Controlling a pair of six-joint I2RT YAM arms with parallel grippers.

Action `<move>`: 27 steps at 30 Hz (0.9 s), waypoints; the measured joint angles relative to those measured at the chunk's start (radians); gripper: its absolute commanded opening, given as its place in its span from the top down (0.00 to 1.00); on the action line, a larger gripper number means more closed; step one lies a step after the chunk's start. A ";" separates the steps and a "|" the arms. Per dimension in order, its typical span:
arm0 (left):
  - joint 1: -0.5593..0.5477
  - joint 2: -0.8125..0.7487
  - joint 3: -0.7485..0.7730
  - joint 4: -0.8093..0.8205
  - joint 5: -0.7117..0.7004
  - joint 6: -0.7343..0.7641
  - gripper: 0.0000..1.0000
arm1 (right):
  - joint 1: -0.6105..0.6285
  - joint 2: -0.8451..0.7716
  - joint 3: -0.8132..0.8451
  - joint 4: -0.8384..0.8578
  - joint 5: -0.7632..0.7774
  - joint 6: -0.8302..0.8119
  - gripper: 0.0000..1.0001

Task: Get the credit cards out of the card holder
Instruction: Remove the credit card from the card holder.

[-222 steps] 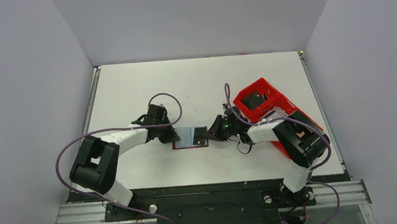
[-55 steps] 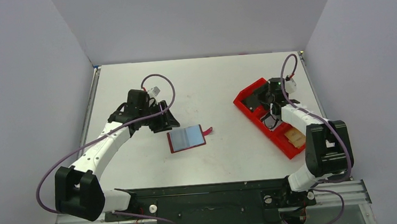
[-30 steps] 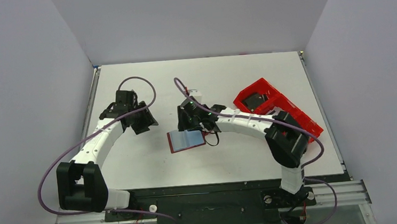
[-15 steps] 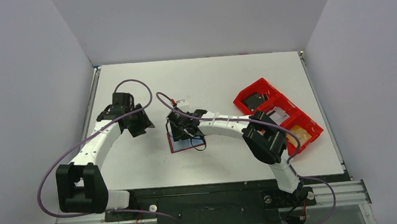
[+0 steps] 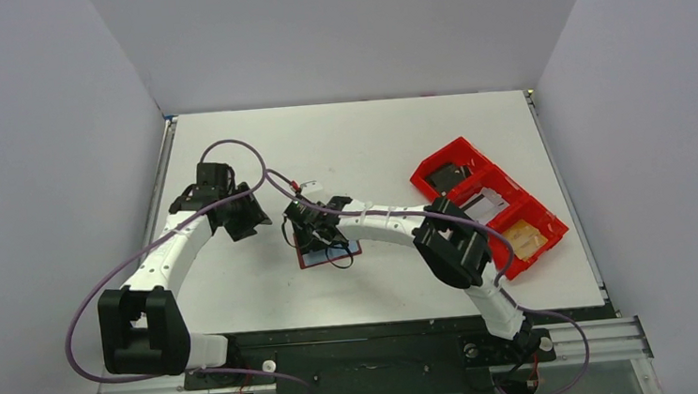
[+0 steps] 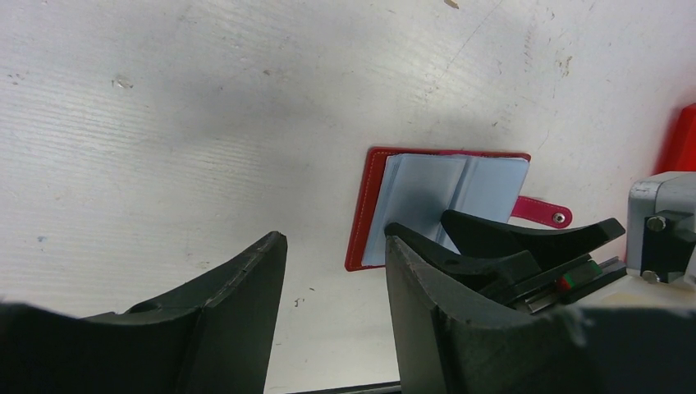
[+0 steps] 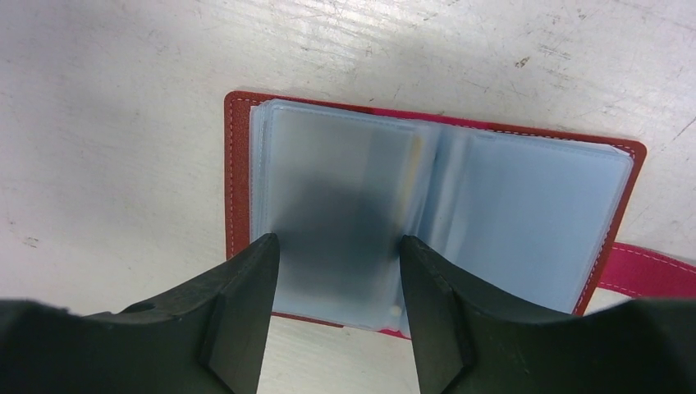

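Hovering left hand (image 6: 334,242): fingers apart, empty, to the left of the holder and clear of it.
Card holder (image 7: 525,197): spread flat on the worktop (image 5: 360,140), long axis left-right, strap at the right.
Right hand (image 7: 336,246): the nearer one; fingers apart, grasping nothing, straddling the left sleeve.
Credit cards (image 7: 417,156): tan edge inside that sleeve.
Writing: none legible.
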 measured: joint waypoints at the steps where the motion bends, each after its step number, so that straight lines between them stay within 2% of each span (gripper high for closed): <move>1: 0.000 0.000 0.000 0.000 0.000 0.000 0.55 | 0.002 0.000 0.002 -0.002 0.002 0.000 0.50; 4: 0.000 0.000 0.000 0.000 0.001 0.000 0.55 | 0.003 0.001 0.004 -0.008 0.003 0.000 0.54; 9: 0.000 0.000 0.000 0.000 0.010 0.000 0.55 | 0.002 0.001 0.004 -0.015 0.011 -0.002 0.75; 18: -0.003 0.000 -0.040 0.010 0.062 0.001 0.54 | -0.039 -0.024 -0.053 0.040 -0.043 0.004 1.00; 27: -0.053 0.032 -0.056 0.057 0.134 -0.004 0.55 | -0.150 -0.101 -0.251 0.268 -0.311 0.062 1.00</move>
